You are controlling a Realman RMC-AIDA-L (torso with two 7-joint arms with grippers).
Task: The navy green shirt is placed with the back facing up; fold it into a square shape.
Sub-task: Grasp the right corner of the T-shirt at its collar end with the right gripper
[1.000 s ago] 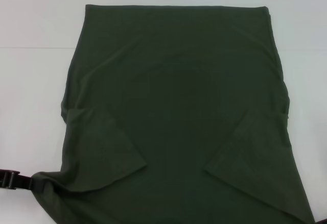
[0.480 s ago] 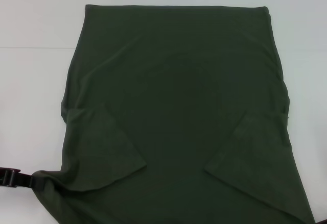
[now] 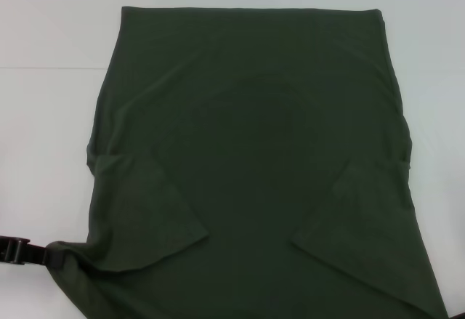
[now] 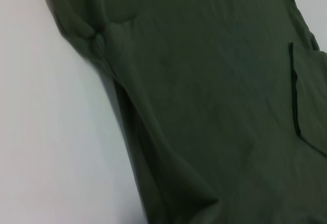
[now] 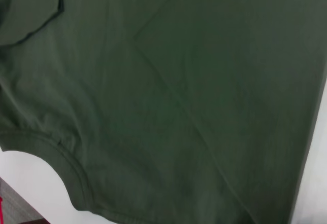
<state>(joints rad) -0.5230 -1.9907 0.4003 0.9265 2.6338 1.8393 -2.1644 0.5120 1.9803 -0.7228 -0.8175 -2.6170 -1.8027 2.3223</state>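
Observation:
The navy green shirt lies spread over the white table, plain side up, with both short sleeves folded inward onto the body. My left gripper sits at the near left edge of the head view, shut on the shirt's near left corner, which is drawn out to a point toward it. In the left wrist view the shirt rises in a ridge toward the camera and shows a small bunched knot. Only a dark sliver of my right gripper shows at the near right corner. The right wrist view shows the shirt close up, with its ribbed collar edge.
White table surrounds the shirt on the left, the far side and the right. A seam in the tabletop runs across at the left. A strip of dark floor shows past the table's near edge in the right wrist view.

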